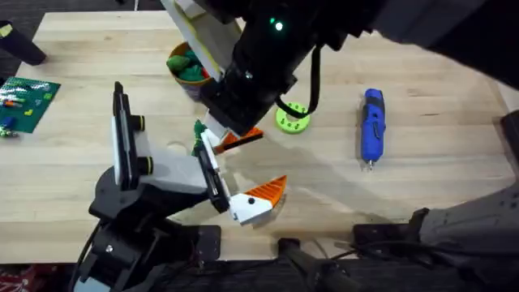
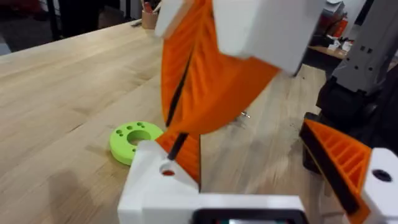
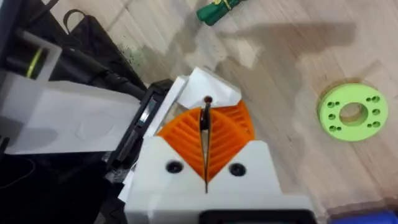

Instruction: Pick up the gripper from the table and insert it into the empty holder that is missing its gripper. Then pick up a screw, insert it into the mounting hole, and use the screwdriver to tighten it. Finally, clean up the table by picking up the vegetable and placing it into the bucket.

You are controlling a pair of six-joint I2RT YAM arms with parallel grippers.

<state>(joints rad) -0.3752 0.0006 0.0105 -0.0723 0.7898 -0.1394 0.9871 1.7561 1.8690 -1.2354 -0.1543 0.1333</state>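
Note:
My right gripper (image 1: 231, 130) reaches across the middle and is shut at the mounting hole beside the gripper (image 1: 246, 138), an orange wedge with a dark edge (image 2: 185, 149). The wedge sits in the holder (image 1: 209, 169), against the white mount (image 2: 155, 183). A red-brown dot sits in the mounting hole (image 2: 168, 169); I cannot tell whether it is a screw. My left gripper (image 2: 258, 165) is open, its other finger carrying a white-and-orange tip (image 1: 261, 199). The blue screwdriver (image 1: 372, 122) lies to the right. A green vegetable (image 3: 217, 10) lies beside the holder. The bucket (image 1: 173, 62) at the back holds something green.
A lime-green disc with holes (image 1: 292, 119) lies right of the grippers. A green circuit board (image 1: 28, 101) sits at the left edge. Dark cables and clamps run along the front edge (image 1: 324, 251). The right arm hangs over the table's middle and back.

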